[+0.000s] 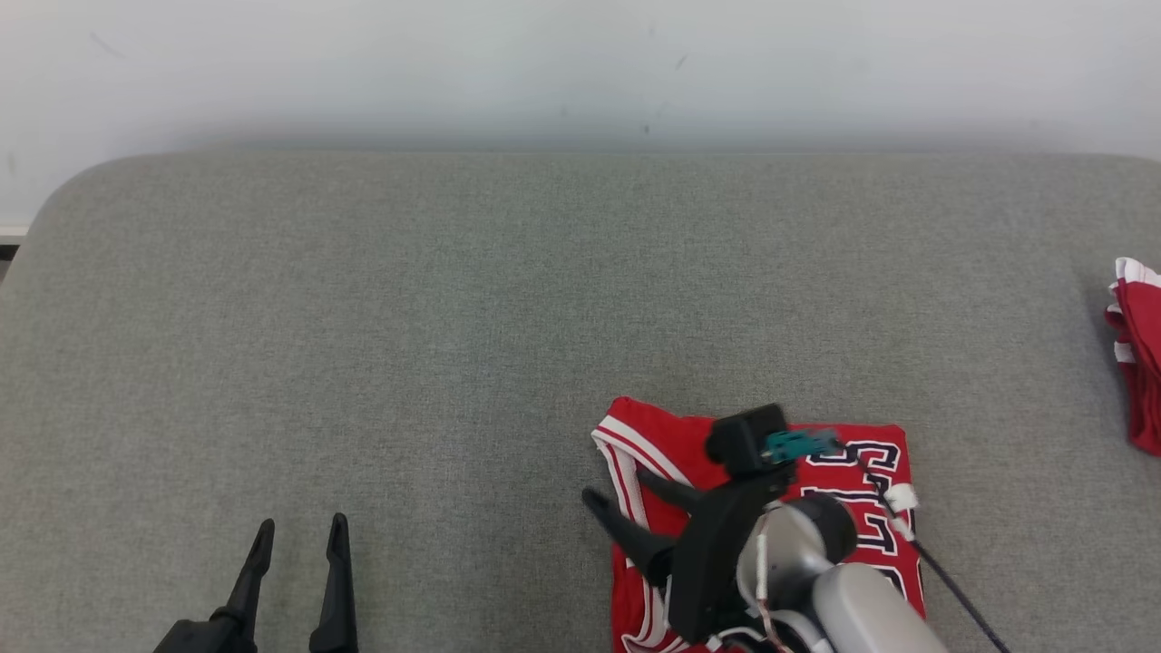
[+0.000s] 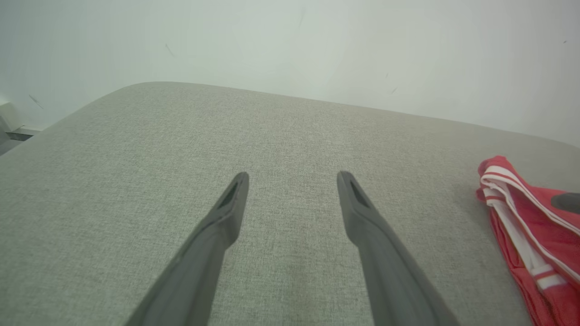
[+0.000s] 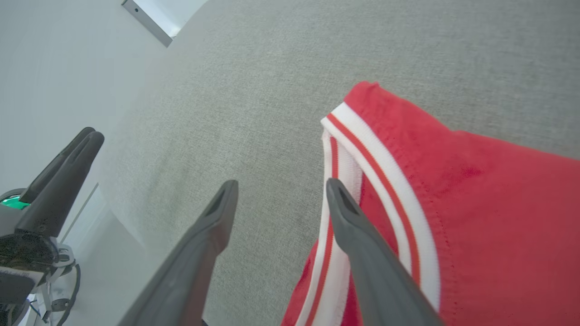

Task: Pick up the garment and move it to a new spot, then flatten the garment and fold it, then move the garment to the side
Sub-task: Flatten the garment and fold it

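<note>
Our right arm's black wrist and pale forearm (image 1: 862,608) cover the middle of the folded red jersey with white-and-red striped trim (image 1: 667,440). We can read its dark, white-edged lettering (image 1: 873,453) only in part, and the frame cuts off its near edge. It lies flat at the near right of the grey woven-fabric worktop (image 1: 453,317). The right tool (image 1: 617,485) is spread and grips nothing, one finger over the striped edge, the other over bare worktop; whether either touches, we cannot tell. The left tool (image 1: 302,523) is spread and empty, well apart to the left. Another red-and-white cloth (image 1: 1138,354) is cropped at the right edge.
</note>
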Available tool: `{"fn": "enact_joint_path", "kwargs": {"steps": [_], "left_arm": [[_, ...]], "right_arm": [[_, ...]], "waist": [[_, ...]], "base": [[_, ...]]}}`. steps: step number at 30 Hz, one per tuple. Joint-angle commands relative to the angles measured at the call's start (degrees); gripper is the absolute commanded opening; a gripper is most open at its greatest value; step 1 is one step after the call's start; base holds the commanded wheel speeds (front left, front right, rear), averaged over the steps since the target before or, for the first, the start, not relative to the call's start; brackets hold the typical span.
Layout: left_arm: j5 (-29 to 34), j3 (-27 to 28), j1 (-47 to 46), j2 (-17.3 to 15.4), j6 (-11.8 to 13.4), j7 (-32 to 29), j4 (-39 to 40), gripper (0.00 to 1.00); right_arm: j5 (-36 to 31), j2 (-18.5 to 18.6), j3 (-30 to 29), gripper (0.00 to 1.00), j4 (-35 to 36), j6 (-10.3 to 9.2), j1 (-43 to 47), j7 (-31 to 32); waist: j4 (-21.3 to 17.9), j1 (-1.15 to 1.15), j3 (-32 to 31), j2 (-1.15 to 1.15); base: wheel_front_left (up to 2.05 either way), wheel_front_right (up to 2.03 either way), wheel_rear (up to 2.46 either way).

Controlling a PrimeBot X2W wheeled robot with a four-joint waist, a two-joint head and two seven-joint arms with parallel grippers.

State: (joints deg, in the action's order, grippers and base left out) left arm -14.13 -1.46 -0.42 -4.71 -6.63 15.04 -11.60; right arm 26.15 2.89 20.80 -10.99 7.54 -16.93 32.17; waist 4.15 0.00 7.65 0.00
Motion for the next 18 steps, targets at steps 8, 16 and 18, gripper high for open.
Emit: {"fn": "enact_joint_path", "kwargs": {"steps": [8,16,18], "left_arm": [[0.3,0.9,1.1,0.3,-0.4,0.1,0.5,1.0],[0.8,1.0,2.3,0.6,-0.3,0.1,1.0,1.0],[1.0,1.1,2.5,0.7,-0.3,0.1,1.2,1.0]], "right_arm": [[-6.9,1.5,-15.7,1.0,16.4,-0.14,7.4,-4.0],[-17.7,1.1,-26.9,1.0,23.7,-0.14,16.0,-12.4],[-19.4,0.8,-28.2,1.0,22.7,-0.14,17.7,-16.4]], "waist": [[-1.5,0.0,-1.8,0.0],[-3.4,0.0,-3.6,0.0],[-3.8,0.0,-4.2,0.0]], "base": [[0.0,0.0,0.0],[0.0,0.0,0.0],[0.0,0.0,0.0]]}}
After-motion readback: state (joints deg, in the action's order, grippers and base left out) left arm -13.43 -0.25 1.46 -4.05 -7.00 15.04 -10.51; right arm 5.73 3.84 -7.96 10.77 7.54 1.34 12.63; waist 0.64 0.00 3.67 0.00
